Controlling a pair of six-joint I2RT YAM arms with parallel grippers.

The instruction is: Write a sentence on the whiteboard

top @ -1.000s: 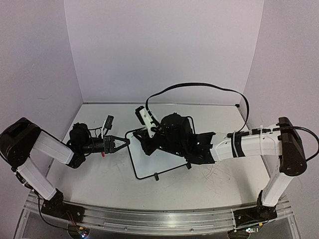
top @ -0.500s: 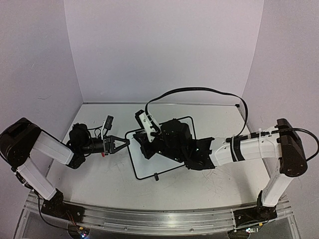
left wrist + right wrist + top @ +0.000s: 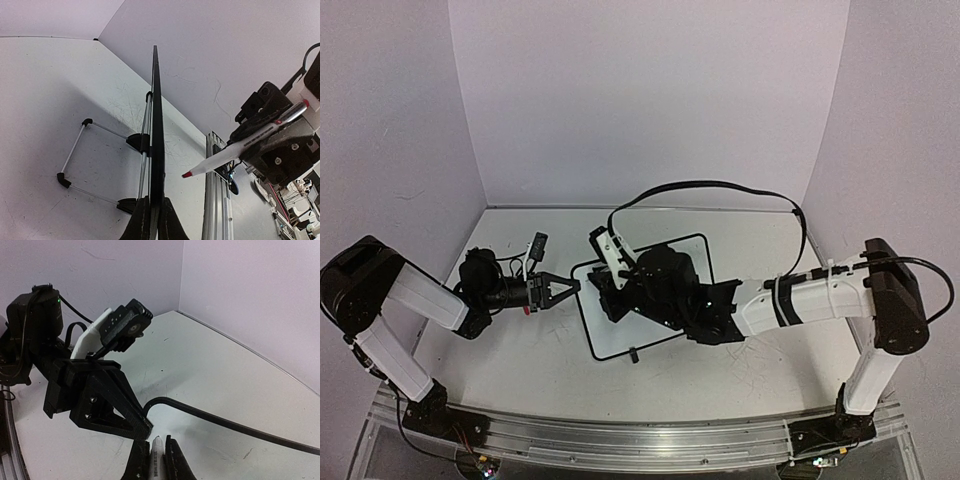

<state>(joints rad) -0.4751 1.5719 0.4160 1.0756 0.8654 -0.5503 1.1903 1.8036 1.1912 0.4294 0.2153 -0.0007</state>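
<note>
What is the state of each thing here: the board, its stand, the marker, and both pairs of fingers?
Board: one edge clamped; no writing on the part that shows.
Stand: folded out from the board.
Marker: uncapped, red tip close to the board but apart from it.
Left fingers: shut on the board's edge.
Right fingers: shut on the marker.

I can't read any text, label, brand or number on my feeds. The whiteboard [image 3: 606, 325] gives me only a bare white strip in the top view, the rest sitting under the arm, and only its thin edge in the left wrist view. Any print on the marker [image 3: 235, 151] barrel is too small for me to make out.
</note>
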